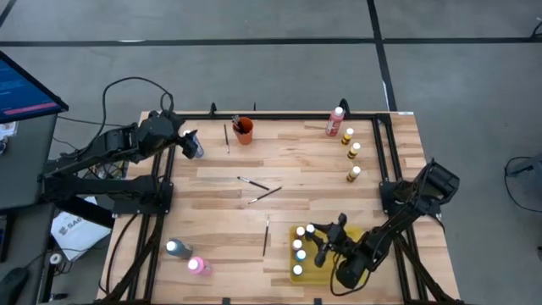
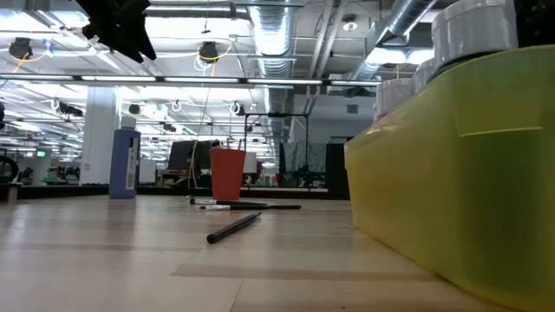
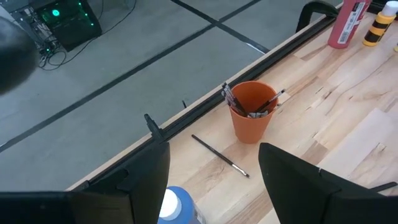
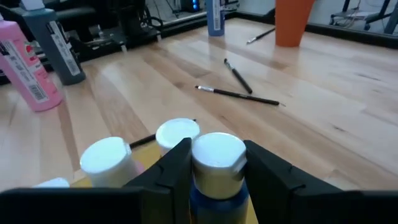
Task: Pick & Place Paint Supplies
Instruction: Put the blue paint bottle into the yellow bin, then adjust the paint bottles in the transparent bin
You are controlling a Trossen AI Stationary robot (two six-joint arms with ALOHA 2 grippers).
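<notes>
1. Right gripper [image 4: 214, 171] fingers flank a white-capped blue paint bottle [image 4: 216, 163] over the flat yellow tray [image 1: 326, 254]; whether they clamp it I cannot tell
2. Lifting away could topple neighbouring white-capped bottles [image 4: 109, 158]
3. Left gripper [image 3: 211, 180] hangs open near the orange cup [image 3: 252, 112]

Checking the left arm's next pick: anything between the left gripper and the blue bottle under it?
Nothing visible. The left gripper hangs open near the table's far-left corner with the blue bottle right below, between its fingers. The orange cup and a loose paintbrush lie farther along, off that path.
</notes>
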